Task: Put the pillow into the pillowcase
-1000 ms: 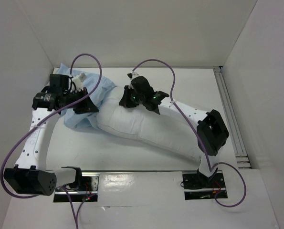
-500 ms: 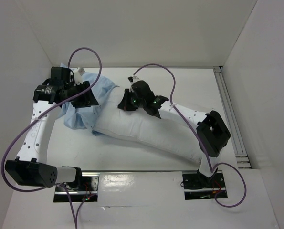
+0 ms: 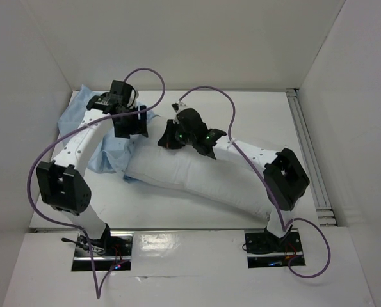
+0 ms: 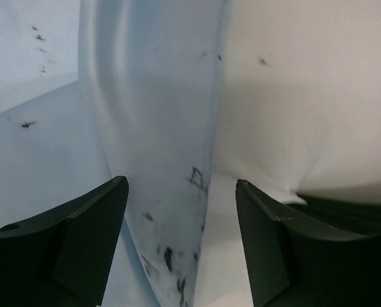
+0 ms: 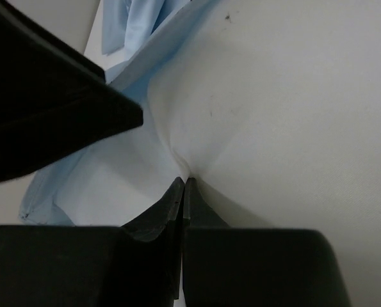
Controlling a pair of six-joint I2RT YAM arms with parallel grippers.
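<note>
Most of the pillow (image 3: 203, 176) lies bare, slanting across the counter (image 3: 177, 214), its far end against the blue pillowcase (image 3: 78, 110); stuffing looks barely begun. Mid-scene, the right hand (image 3: 172, 135) pinches a pucker of pillow fabric. Beyond it, the left hand (image 3: 131, 125) hovers wide, holding nothing, over a fold of case. Next likely comes a fresh grip on the case's edge. Count: one pillow, one pillowcase, two hands.
</note>
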